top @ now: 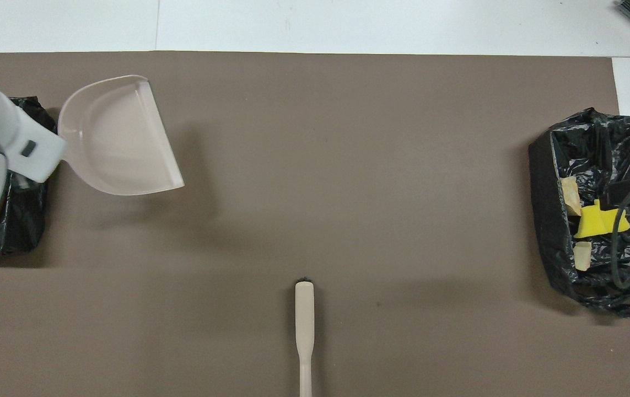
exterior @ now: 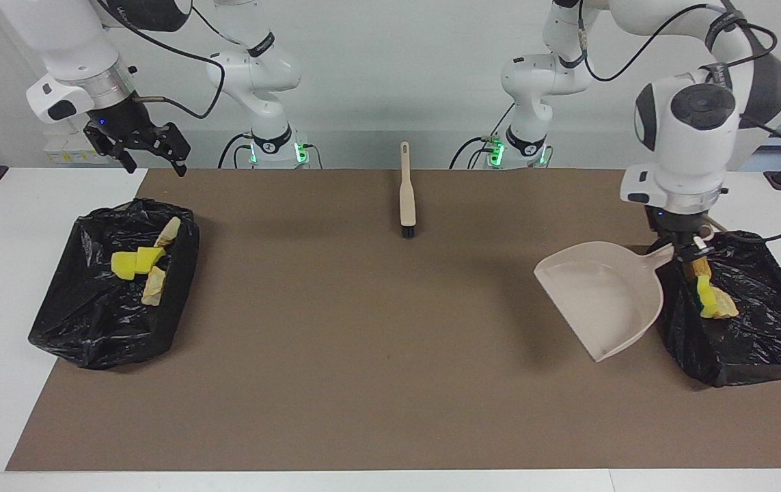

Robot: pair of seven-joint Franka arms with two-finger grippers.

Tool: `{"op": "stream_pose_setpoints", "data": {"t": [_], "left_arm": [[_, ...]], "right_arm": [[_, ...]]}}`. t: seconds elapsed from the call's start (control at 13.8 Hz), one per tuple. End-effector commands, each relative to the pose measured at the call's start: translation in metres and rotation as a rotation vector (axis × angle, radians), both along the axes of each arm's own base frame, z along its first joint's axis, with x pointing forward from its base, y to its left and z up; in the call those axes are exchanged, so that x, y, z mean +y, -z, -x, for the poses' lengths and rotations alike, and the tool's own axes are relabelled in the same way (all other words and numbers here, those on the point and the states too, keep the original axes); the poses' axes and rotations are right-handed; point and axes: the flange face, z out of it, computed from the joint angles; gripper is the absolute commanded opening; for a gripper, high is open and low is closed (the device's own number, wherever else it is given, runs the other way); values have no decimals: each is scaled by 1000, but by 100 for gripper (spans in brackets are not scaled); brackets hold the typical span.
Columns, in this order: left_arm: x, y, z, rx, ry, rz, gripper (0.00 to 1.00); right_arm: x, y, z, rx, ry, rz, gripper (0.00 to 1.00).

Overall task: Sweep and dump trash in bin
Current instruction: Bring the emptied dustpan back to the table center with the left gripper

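The beige dustpan [exterior: 602,297] hangs empty and nearly level over the mat, beside the black-lined bin [exterior: 752,342] at the left arm's end. My left gripper [exterior: 682,251] is shut on the dustpan's handle. Yellow and tan trash [exterior: 710,299] lies in that bin. In the overhead view the dustpan [top: 119,138] shows and the left wrist covers most of the bin [top: 22,220]. My right gripper [exterior: 154,160] is open, raised over the mat's edge by the other bin [exterior: 89,321], which holds yellow and tan trash [exterior: 136,263].
The beige brush [exterior: 407,195] lies on the brown mat [exterior: 363,355] midway between the arm bases, bristles pointing away from the robots. In the overhead view the brush [top: 304,325] is at the bottom centre, and the right arm's cable crosses over the bin [top: 552,165] there.
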Motion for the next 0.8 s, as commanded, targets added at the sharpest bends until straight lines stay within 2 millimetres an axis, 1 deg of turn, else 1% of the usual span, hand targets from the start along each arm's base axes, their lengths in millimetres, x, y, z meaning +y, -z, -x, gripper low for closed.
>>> {"op": "stream_pose_setpoints", "data": {"t": [0.0, 0.07, 0.22, 0.29, 0.36, 0.44, 0.51, 0.58, 0.73], "left_arm": [[-81, 37, 34, -31, -249, 38, 0], [-109, 42, 42, -40, -362, 92, 0], [-135, 47, 45, -27, -558, 226, 0], [-159, 50, 50, -32, -637, 276, 0], [-177, 59, 51, -47, -720, 285, 0], [-199, 66, 56, -63, -770, 290, 0], [-216, 71, 60, -70, -783, 292, 0], [-228, 78, 60, -68, -778, 296, 0], [-261, 77, 55, -54, -917, 342, 0]], "right_arm": [[2, 2, 4, -9, 6, 20, 100], [5, 2, 4, -7, -12, 23, 100], [6, 4, 3, -4, -49, 25, 100], [5, 3, 3, -6, -52, 25, 100], [-3, 5, 3, -3, -39, 24, 100], [0, 5, 3, -3, -43, 27, 100], [3, 5, 2, -1, -44, 28, 100], [4, 5, 2, -3, -43, 29, 100], [3, 2, 2, -9, -38, 30, 100]]}}
